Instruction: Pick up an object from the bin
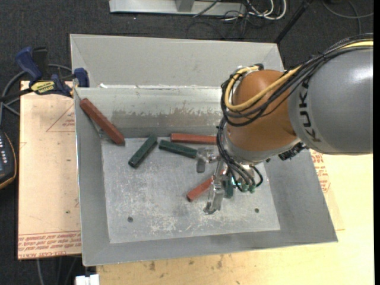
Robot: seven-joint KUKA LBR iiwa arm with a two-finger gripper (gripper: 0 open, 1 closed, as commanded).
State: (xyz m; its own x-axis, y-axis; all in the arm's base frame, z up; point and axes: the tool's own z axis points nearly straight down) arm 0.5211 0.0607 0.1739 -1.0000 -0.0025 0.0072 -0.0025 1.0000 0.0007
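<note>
My gripper point(213, 199) hangs low over the middle of the bin floor, under the orange wrist cover. A short red block point(199, 190) lies tilted right against its left side, its right end hidden behind the gripper. Whether the block is held cannot be made out. Just behind it, a dark green bar point(178, 149) and a red bar point(193, 138) lie near the back wall.
Another dark green bar point(143, 151) lies at centre left. A long red-brown bar point(102, 121) leans in the back left corner. The arm and its cables cover the bin's right side. Bare floor shows at the front and left.
</note>
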